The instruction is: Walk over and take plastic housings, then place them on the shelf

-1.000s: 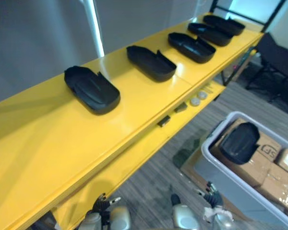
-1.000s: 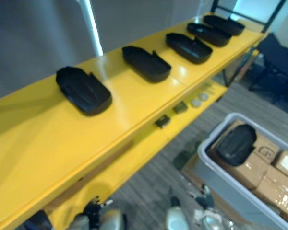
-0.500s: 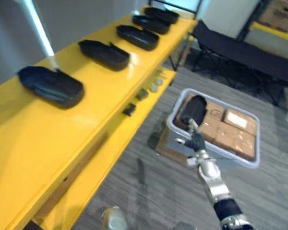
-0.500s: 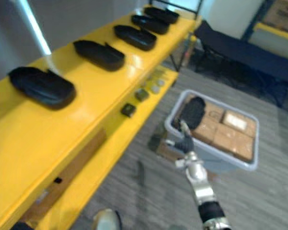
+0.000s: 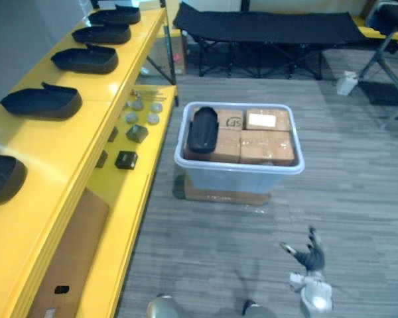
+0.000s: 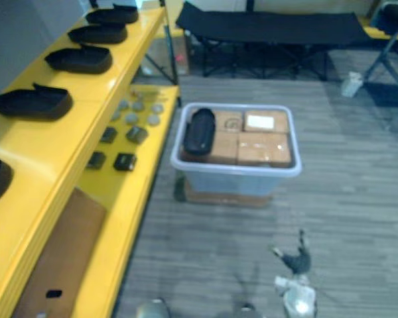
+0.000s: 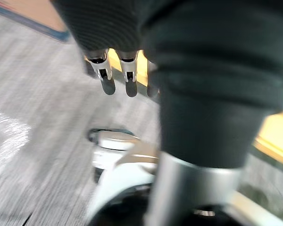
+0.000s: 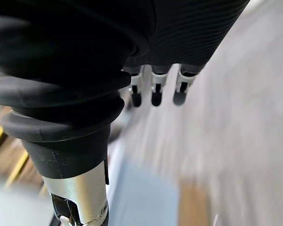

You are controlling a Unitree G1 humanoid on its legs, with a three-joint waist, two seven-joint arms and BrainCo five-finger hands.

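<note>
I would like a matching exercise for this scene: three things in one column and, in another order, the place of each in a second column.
Things:
1 flat brown cardboard sheet
2 black folding cot
3 lone black plastic housing

Places:
A on brown boxes in the white plastic bin
B on the lower yellow shelf
C on the floor behind that bin

Pairs: 1-B, 2-C, 3-A.
</note>
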